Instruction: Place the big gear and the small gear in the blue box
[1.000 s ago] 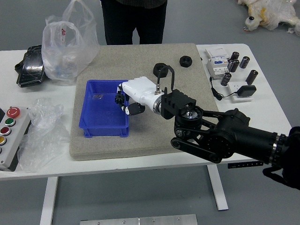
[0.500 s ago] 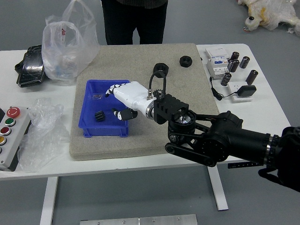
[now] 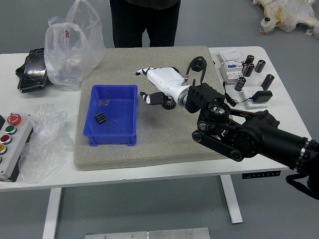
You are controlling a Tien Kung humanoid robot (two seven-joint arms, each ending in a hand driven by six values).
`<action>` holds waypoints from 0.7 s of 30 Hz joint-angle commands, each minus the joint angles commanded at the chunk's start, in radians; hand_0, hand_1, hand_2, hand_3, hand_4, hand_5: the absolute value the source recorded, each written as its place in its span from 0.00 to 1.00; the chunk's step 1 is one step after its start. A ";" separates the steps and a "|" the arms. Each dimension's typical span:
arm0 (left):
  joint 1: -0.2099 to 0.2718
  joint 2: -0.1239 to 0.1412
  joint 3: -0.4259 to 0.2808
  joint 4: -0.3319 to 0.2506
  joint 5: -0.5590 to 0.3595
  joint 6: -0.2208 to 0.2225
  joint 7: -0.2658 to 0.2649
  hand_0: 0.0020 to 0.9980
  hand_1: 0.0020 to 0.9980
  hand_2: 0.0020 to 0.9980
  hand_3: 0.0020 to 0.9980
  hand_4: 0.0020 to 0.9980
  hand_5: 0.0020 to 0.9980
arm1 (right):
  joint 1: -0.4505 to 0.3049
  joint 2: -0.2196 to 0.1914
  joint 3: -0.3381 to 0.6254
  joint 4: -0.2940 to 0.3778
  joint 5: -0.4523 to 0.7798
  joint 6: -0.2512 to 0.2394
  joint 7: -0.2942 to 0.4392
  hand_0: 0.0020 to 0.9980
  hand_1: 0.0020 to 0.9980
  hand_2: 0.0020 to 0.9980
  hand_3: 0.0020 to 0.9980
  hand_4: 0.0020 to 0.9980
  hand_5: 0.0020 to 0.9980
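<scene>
Right hand point(image 3: 165, 83) has withdrawn from over the blue box point(image 3: 110, 141) since the earlier frame, to beyond and right of the box's right wall; the small black gear point(image 3: 100, 118) has shifted slightly on the box floor. Thumb and leading fingers are apart, nothing between them; the remaining fingers cannot be made out. A dark toothed part point(image 3: 170, 103), partly covered by the hand, lies right of the box and is judged to be the big gear. Placement of the small gear appears complete; the big gear remains outstanding. Judged from appearance, the big gear is rigid and fairly light, its teeth offering purchase against slipping. Recommended hold: thumb and fingers on opposite sides of the toothed rim, lifted level above the box wall. Risk noted: a one-sided pinch could tip or roll it. A person point(image 3: 144, 22) stands beyond the box, hands not visible.
</scene>
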 joint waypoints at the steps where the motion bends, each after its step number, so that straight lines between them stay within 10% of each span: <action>1: 0.000 0.000 0.000 0.000 0.001 0.000 0.000 0.71 0.71 0.69 0.81 0.74 0.53 | 0.001 -0.004 -0.002 -0.018 0.013 0.003 0.002 0.43 0.81 0.88 0.88 0.88 0.48; 6: -0.004 0.000 -0.002 0.000 0.005 -0.002 0.000 0.71 0.71 0.69 0.81 0.74 0.53 | 0.013 -0.003 -0.031 -0.104 0.077 0.016 0.017 0.43 0.81 0.88 0.88 0.88 0.48; 7: -0.004 0.000 -0.003 0.000 0.006 -0.002 0.001 0.71 0.71 0.69 0.81 0.74 0.53 | 0.018 -0.001 -0.041 -0.124 0.095 0.020 0.023 0.44 0.81 0.89 0.88 1.00 0.68; 21: -0.010 -0.001 -0.013 -0.002 0.024 -0.006 0.008 0.71 0.71 0.69 0.81 0.74 0.53 | 0.086 0.082 -0.244 -0.283 0.318 0.027 0.066 0.44 0.81 0.88 0.88 1.00 0.63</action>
